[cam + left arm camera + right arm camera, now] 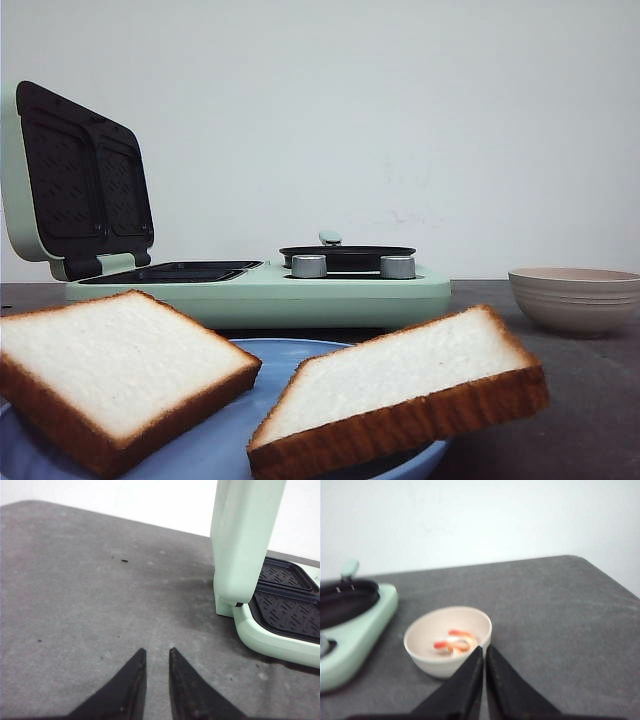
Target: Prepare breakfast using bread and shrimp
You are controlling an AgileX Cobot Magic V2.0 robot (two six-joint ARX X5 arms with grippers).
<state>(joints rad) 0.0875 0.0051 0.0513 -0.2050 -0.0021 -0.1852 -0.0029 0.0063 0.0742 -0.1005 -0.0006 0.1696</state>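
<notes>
Bread (120, 365) sits up front on the blue plate (225, 445) — two thick slices, the left one lying flat-ish, the right slice (400, 385) tilted and hanging over the plate's rim, both in easy reach of either arm. Starting at the left: the left gripper (156, 652) hovers low over bare bench (75, 605), fingers a narrow gap apart and holding nothing, just beside the sandwich maker (260, 290). Its lid (80, 180) stands propped upright, so the dark grill plates (175, 272) lie exposed, ready, I'd judge, to take a slice. Moving along the same green unit, a small dark pan (345, 257) rests on the hob side behind two knobs (308, 266) — likely where the shrimp gets cooked. Over to the right, the bowl (447, 640) sits apart on the bench, shrimp (454, 642) curled inside, orange and white. The right gripper (484, 650) hangs just this side of the bowl, fingers nearly pressed together, empty. Nothing loaded yet — both arms look staged beside their own ingredient station.
</notes>
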